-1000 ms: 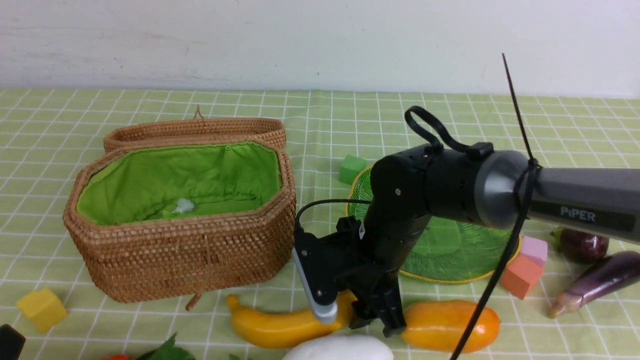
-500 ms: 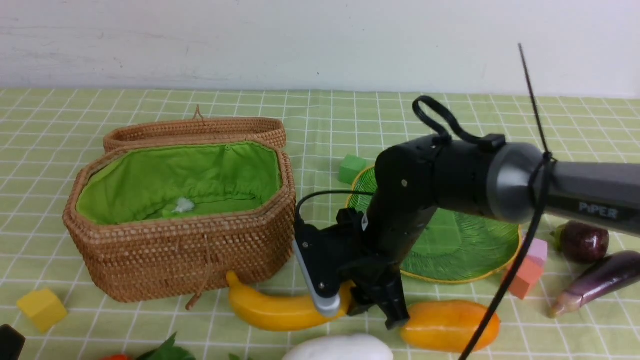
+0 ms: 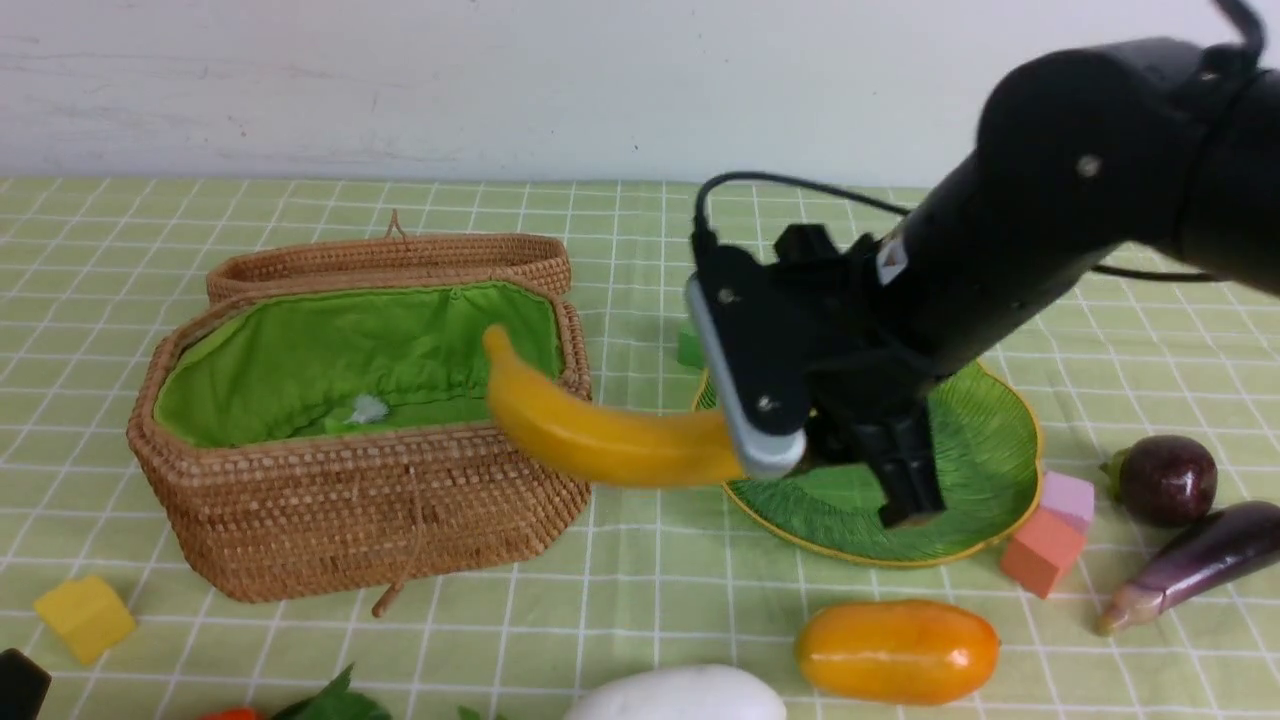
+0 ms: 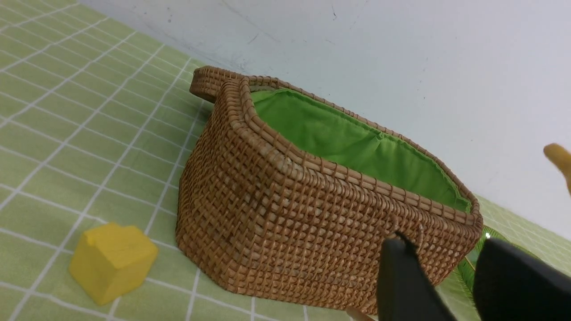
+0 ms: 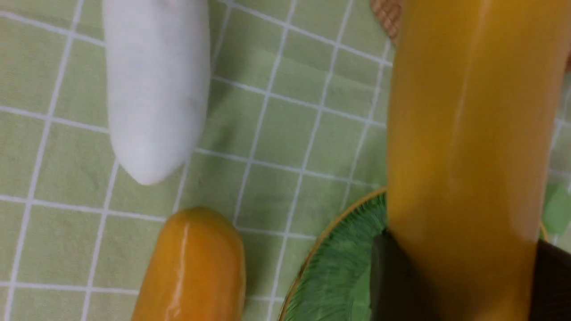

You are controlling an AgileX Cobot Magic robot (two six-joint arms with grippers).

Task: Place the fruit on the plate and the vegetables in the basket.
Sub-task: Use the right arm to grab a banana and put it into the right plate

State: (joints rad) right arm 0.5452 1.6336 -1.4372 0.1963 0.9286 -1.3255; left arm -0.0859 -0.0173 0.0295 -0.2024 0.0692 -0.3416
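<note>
Pinching banana (image 3: 600,435) in R tool (image 3: 838,475) above plate (image 3: 985,430), L tool (image 4: 450,285) spread, w/ basket (image 3: 380,510) unfilled, orange fruit (image 3: 897,650), purple fruit (image 3: 1165,480), eggplant (image 3: 1195,565), white veg (image 3: 680,695) on surface (image 3: 650,580).

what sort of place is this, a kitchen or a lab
Probably a staged robot test table, not a kitchen: a checked green tablecloth against a bare white wall, a yellow foam cube lying loose, and the right gripper holding a banana.

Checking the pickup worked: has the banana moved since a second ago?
Yes. Held in the right gripper, the banana rose from the tablecloth in front of the basket to level with its rim, nearer the plate.
</note>
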